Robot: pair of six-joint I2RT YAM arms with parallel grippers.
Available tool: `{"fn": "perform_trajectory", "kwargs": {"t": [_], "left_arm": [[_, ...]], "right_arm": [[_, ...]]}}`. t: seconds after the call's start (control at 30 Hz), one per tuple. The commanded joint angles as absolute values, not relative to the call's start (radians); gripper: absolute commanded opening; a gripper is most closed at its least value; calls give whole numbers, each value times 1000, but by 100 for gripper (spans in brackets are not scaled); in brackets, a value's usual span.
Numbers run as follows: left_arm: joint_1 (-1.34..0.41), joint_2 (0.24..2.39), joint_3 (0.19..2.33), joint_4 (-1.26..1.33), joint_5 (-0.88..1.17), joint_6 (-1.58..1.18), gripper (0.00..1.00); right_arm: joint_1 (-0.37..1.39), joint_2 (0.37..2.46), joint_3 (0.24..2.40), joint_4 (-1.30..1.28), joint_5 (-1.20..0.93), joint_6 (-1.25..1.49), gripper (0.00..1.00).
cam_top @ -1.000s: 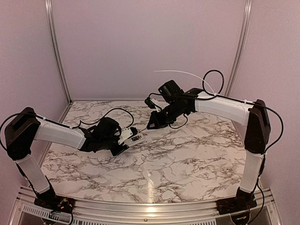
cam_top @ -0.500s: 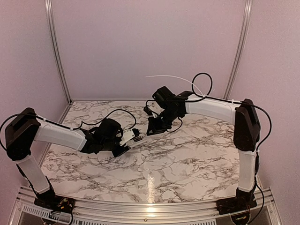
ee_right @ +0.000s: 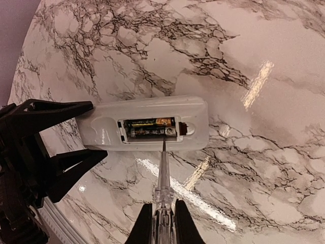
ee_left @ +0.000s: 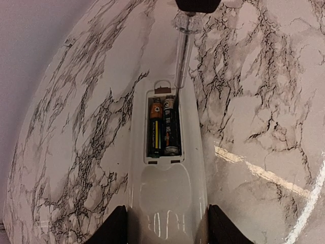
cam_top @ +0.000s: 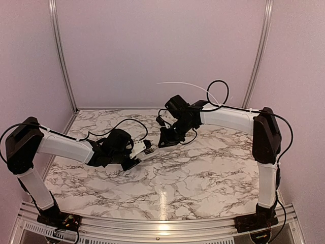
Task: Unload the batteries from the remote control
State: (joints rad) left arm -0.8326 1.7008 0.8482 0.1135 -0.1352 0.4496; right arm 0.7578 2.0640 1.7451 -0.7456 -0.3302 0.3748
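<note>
The white remote control [ee_left: 165, 195] lies back-up in my left gripper [ee_left: 167, 226], which is shut on its near end, a black finger on each side. Its cover is off, and two dark batteries [ee_left: 163, 127] sit side by side in the recess. My right gripper [ee_right: 163, 223] is shut on a clear, pointed tool [ee_right: 162, 175]. The tool's tip rests at the recess edge against the end of the nearer battery [ee_right: 150, 132]. From above, the remote control [cam_top: 145, 149] is held just over the table between my left gripper [cam_top: 134, 153] and my right gripper [cam_top: 167, 138].
The marble table [cam_top: 203, 173] is walled in by pale panels at the back and both sides. Black cables [cam_top: 127, 122] loop over the left arm and behind the right arm. A metal rail [cam_top: 162, 229] runs along the near edge.
My right arm has moved down, bringing the tool's tip to the remote's battery recess. The left gripper has kept its hold and hardly moved.
</note>
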Motion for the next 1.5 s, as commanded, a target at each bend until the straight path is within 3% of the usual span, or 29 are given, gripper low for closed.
{"fn": "perform_trajectory", "kwargs": {"t": [0.0,1.47], "left_arm": [[-840,1691,866,118,-129,443,6],[-847,1724,897,92,-126,437,6]], "right_arm": [[749,2033,1729,-710,-315,400,0],[702,2011,1604,-550,-435,439,0]]}}
